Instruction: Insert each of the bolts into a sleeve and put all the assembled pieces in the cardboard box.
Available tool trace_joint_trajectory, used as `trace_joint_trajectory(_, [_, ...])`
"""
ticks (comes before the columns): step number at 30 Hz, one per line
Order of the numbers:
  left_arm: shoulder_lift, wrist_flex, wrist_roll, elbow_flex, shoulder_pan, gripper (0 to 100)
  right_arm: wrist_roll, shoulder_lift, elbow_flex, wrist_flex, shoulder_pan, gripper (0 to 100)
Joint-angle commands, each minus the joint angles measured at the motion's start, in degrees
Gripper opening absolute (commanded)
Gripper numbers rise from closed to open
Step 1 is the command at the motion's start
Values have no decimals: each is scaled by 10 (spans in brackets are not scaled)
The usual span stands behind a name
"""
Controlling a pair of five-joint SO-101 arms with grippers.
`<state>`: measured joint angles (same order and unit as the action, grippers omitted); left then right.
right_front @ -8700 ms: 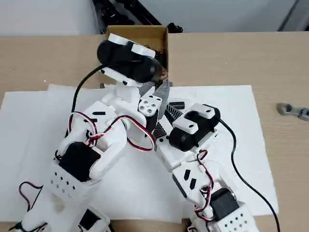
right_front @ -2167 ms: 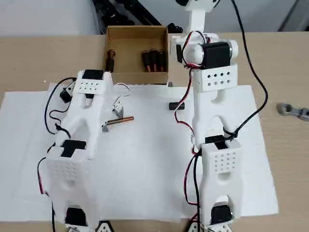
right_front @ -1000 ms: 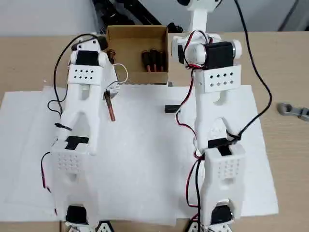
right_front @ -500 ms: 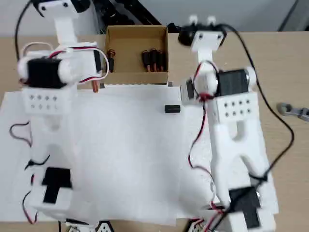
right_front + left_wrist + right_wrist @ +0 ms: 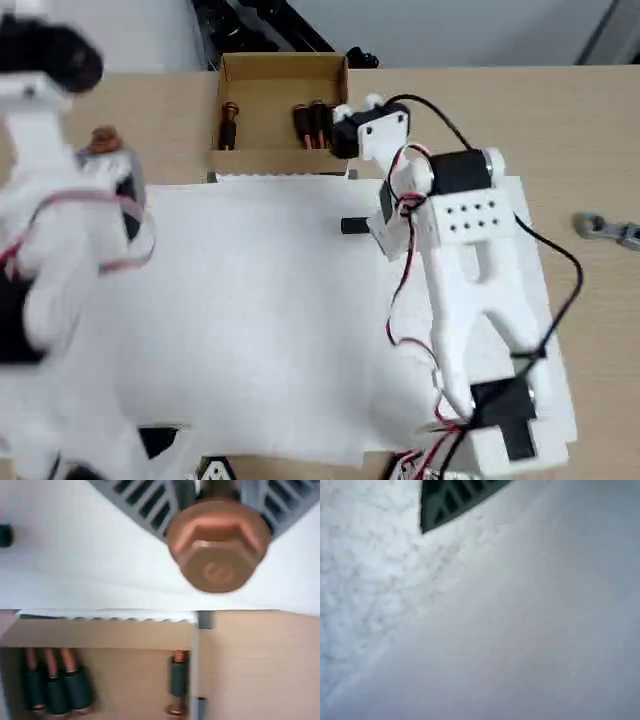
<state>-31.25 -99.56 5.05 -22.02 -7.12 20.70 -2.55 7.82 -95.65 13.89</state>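
Observation:
My left gripper [image 5: 216, 491] is shut on a copper bolt [image 5: 218, 545], whose hex head faces the left wrist camera. In the high view the left arm is a blur at the left, with the bolt [image 5: 105, 139] held high over the white foam sheet [image 5: 260, 320]. A lone black sleeve [image 5: 352, 225] lies on the foam in front of the cardboard box [image 5: 283, 158]; the left wrist view catches the sleeve [image 5: 4, 535] too. The right gripper [image 5: 384, 220] hangs just right of it; one dark finger [image 5: 452, 500] shows over the foam. The box holds several assembled pieces [image 5: 312, 122].
A metal wrench [image 5: 605, 228] lies on the wooden table at the far right. The box [image 5: 100, 632] sits past the far edge of the foam, with three pieces [image 5: 52, 687] together and one [image 5: 177, 680] apart. The foam's middle and near part are bare.
The left arm has swung left and up, away from the box, carrying the bolt. The right arm has folded in towards the sleeve. The sleeve has not moved.

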Motion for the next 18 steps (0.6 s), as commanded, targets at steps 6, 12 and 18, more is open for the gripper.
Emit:
trace_joint_trajectory(6, [-241, -7, -43, 124, -24, 6, 99, 143, 164, 13, -7, 446])
trace_joint_trajectory(12, [-311, 9, -41, 176, -31, 6, 135, 210, 219, 9, 9, 445])
trace_joint_trajectory(18, [-315, 9, -40, 201, -69, 6, 134, 213, 219, 7, 66, 445])
